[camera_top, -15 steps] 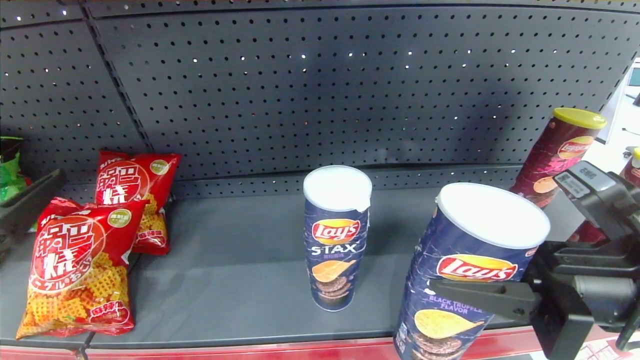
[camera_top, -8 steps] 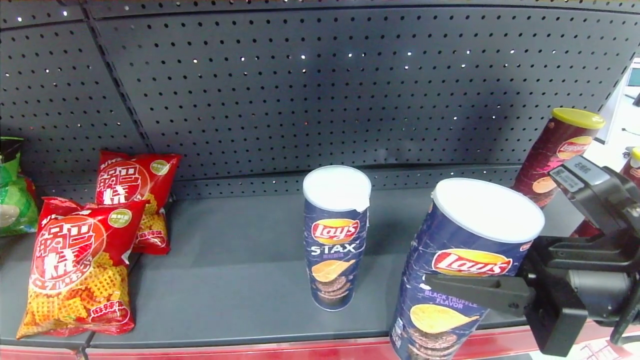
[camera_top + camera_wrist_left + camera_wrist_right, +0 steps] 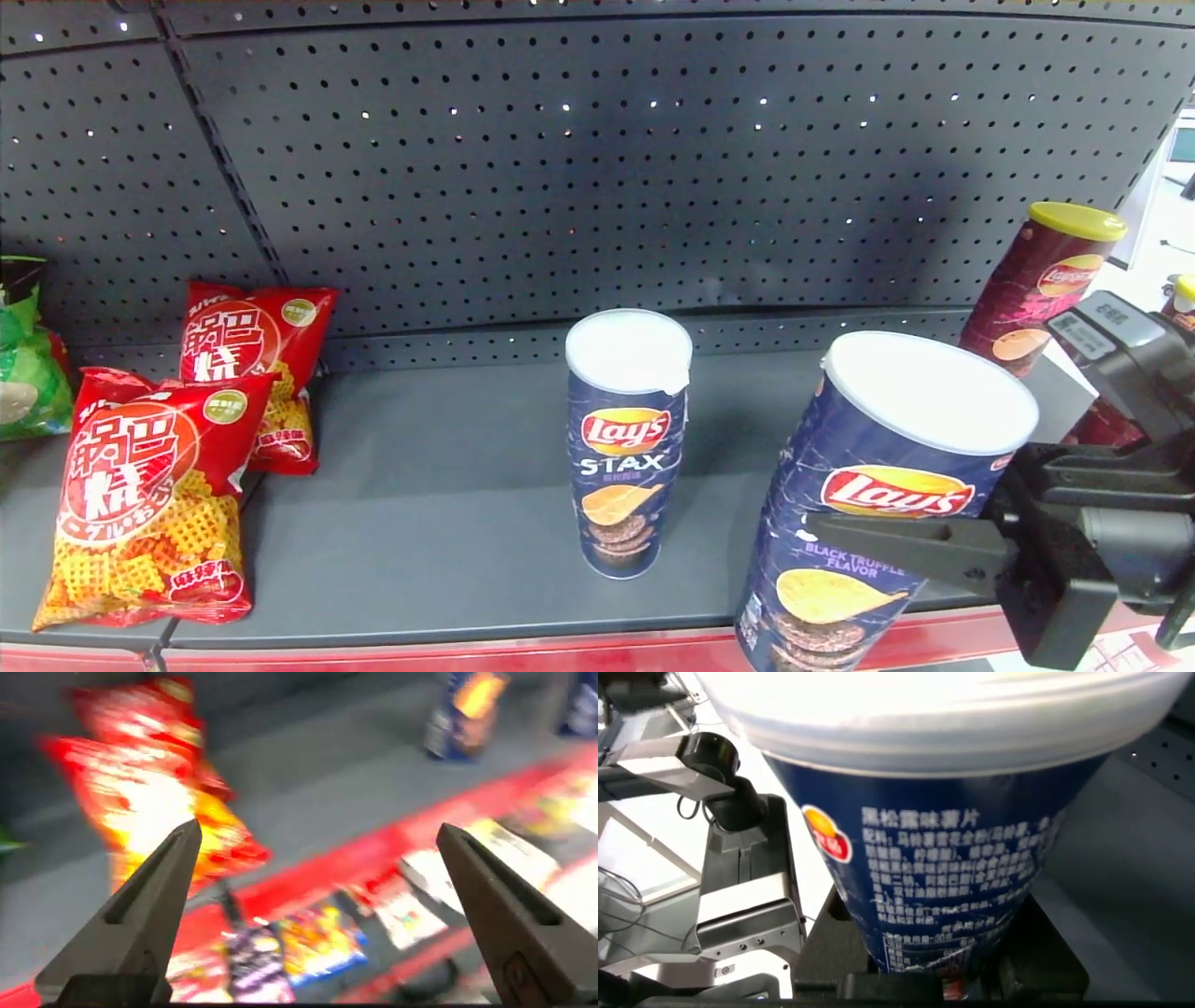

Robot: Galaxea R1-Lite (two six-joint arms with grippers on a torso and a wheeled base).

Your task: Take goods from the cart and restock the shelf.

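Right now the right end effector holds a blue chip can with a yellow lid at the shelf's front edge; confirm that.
Wrong on the lid: the head view shows it white, not yellow. The right end effector does hold the blue chip can at the shelf's front edge.

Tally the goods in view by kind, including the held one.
Blue chip cans: 2, standing can on shelf, held can in right gripper
Maroon cans: 2, one partly hidden
Red snack bags: 2
Green bag: 1
Total: 7
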